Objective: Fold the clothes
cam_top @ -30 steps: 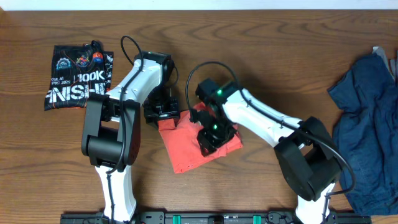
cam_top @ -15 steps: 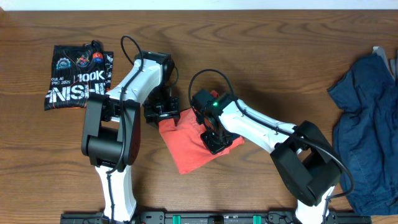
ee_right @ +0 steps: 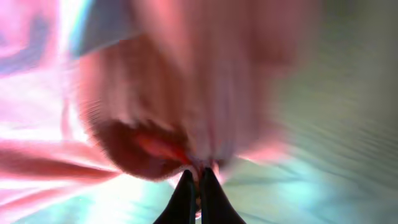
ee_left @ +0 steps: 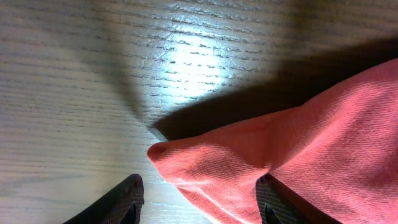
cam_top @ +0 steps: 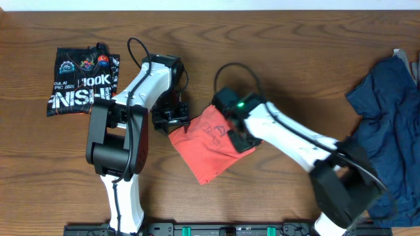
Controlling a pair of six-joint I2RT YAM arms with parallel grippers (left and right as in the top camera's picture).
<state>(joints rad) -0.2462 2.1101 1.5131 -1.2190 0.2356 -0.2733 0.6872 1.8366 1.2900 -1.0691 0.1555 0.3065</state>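
The orange-red T-shirt (cam_top: pixel 203 152) lies folded in the table's middle, with part of its navy print showing on top. My left gripper (cam_top: pixel 173 119) is open at the shirt's left corner. In the left wrist view that corner (ee_left: pixel 311 143) lies between the spread fingers (ee_left: pixel 199 184). My right gripper (cam_top: pixel 241 136) is at the shirt's right edge. In the blurred right wrist view its fingers (ee_right: pixel 196 179) are shut on a bunch of the orange cloth (ee_right: pixel 186 93). A navy blue T-shirt (cam_top: pixel 387 131) lies crumpled at the far right.
A folded black printed shirt (cam_top: pixel 84 80) lies at the back left. The wooden table (cam_top: pixel 295 59) runs across the whole view. Both arm bases stand at the front edge.
My right gripper has moved right and back with the orange cloth in it. The shirt has shifted and turned, and its print now shows. The left arm has stayed in place.
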